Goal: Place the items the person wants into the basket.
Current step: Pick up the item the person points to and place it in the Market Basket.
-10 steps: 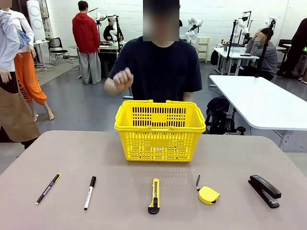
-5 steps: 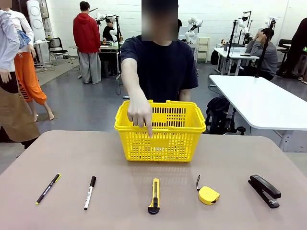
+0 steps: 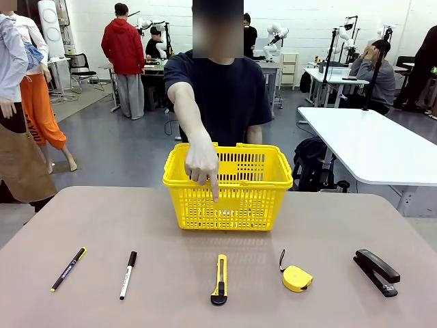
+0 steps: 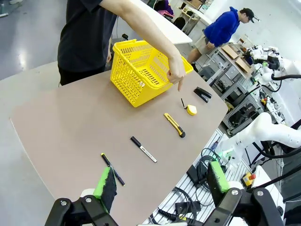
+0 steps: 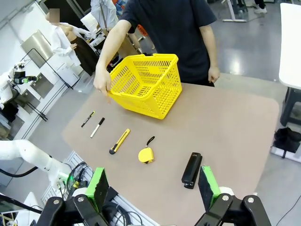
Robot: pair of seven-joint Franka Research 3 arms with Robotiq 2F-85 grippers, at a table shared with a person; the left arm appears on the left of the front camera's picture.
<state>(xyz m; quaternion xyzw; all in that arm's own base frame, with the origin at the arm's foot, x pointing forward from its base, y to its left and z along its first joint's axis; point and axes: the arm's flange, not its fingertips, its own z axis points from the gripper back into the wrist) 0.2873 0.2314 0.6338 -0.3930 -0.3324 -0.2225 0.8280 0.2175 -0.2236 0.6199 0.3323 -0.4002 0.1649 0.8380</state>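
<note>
A: What's the person's hand [image 3: 203, 162] picking out?

B: Index finger's aimed down, just in front of the basket [image 3: 249, 205], on a line w/ the knife [image 3: 219, 279]. So the knife, I'd say. It's mid-way along the table [image 3: 171, 232], near the robot's edge, well apart from the basket.

A: How's it lying?

B: Long axis runs near-to-far, black end toward the robot, yellow end toward the basket. Fingers would want to close across it, i.e. side to side.

A: Which arm?

B: Close call, it's approx. dead centre. Left gripper [image 4: 161, 172] and right gripper [image 5: 152, 183] both hang high and back from the table, pads spread wide, nothing between them. Tape measure [image 3: 296, 278] and stapler [image 3: 376, 271] sit right of the knife, the 2 pens [image 3: 128, 275] left of it, so I'd guess either arm has a free path.

A: Any brand on it?

B: None I can read. 1 pen has print along the barrel, too small to make out.
</note>
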